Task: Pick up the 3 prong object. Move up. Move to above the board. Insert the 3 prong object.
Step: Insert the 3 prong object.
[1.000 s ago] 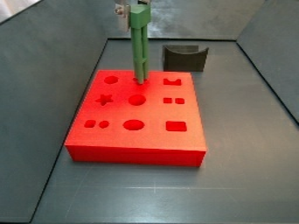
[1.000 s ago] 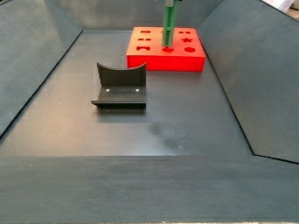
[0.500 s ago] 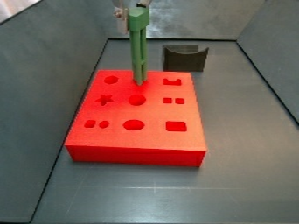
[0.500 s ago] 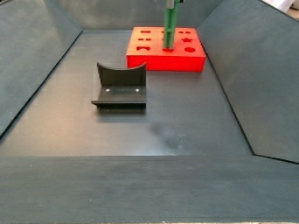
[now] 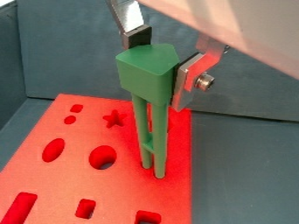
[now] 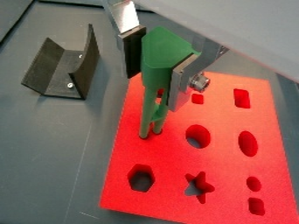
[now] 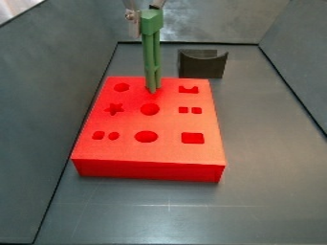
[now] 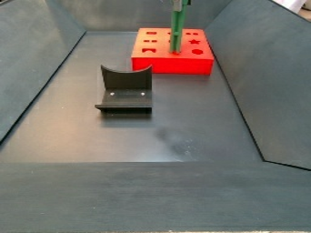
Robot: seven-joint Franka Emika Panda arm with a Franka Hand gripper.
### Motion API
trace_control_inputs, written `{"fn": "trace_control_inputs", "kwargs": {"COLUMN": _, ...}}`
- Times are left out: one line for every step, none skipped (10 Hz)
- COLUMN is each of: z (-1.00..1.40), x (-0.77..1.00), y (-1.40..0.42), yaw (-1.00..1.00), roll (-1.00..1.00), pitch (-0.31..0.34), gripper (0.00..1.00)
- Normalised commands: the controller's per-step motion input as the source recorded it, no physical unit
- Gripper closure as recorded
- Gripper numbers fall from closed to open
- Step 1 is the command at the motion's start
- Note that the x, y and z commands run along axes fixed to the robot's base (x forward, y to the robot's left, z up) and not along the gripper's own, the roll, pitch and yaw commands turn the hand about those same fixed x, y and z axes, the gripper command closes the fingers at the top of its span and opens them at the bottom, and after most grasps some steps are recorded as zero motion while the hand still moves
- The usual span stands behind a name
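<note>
Grey floor; pincer (image 5: 162, 59) body out of frame

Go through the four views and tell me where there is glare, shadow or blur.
Both wrist views: sharp; the gripper clamps the green post, no glare on the red board. Side views: softer; a pale sheen on the floor in one, the gripper cut off at the edge, the dark holder lacking detail in the other.

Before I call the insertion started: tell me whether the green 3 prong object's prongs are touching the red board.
Touching. In a wrist view the 3 prong object's prong tips meet the board with no gap, and the gripper grips its blocky top. How deep they sit cannot be told.
</note>
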Motion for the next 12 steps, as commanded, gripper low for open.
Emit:
{"fn": "trace_control_inputs", "kwargs": {"z": -0.11, "x": 0.0, "y": 0.01, "yaw": 0.01, "roll": -0.01, "pitch": 0.0, "gripper": 1.0}}
{"fn": "trace_control_inputs", "kwargs": {"z": -0.24, "x": 0.0, "y": 0.0, "yaw": 0.0, "roll": -0.03, "pitch": 0.0, "gripper": 1.0}}
{"fn": "trace_control_inputs", "kwargs": {"z": -0.43, "x": 0.0, "y": 0.0, "yaw": 0.0, "roll": -0.08, "pitch": 0.027, "gripper": 1.0}}
{"fn": "trace_control_inputs", "kwargs": {"z": -0.64, "x": 0.09, "y": 0.0, "yaw": 0.0, "roll": 0.0, "pitch": 0.131, "gripper": 1.0}}
{"fn": "trace_control_inputs", "kwargs": {"z": -0.79, "x": 0.17, "y": 0.0, "yaw": 0.04, "roll": 0.04, "pitch": 0.201, "gripper": 1.0}}
{"fn": "trace_control_inputs", "kwargs": {"z": -0.82, "x": 0.19, "y": 0.01, "yaw": 0.13, "roll": 0.0, "pitch": 0.194, "gripper": 1.0}}
{"fn": "trace_control_inputs", "kwargs": {"z": -0.87, "x": 0.13, "y": 0.09, "yaw": 0.11, "roll": -0.01, "pitch": 0.16, "gripper": 1.0}}
{"fn": "trace_control_inputs", "kwargs": {"z": -0.91, "x": 0.12, "y": 0.14, "yaw": 0.12, "roll": -0.05, "pitch": 0.113, "gripper": 1.0}}
{"fn": "trace_control_inputs", "kwargs": {"z": -0.96, "x": 0.08, "y": 0.18, "yaw": 0.14, "roll": -0.04, "pitch": 0.073, "gripper": 1.0}}
{"fn": "trace_control_inputs", "kwargs": {"z": -0.48, "x": 0.03, "y": 0.08, "yaw": 0.14, "roll": -0.04, "pitch": 0.0, "gripper": 1.0}}
{"fn": "trace_control_inputs", "kwargs": {"z": 0.0, "x": 0.0, "y": -0.02, "yaw": 0.0, "roll": 0.0, "pitch": 0.0, "gripper": 1.0}}
{"fn": "trace_control_inputs", "kwargs": {"z": -0.5, "x": 0.0, "y": -0.33, "yaw": 0.15, "roll": -0.01, "pitch": -0.227, "gripper": 1.0}}
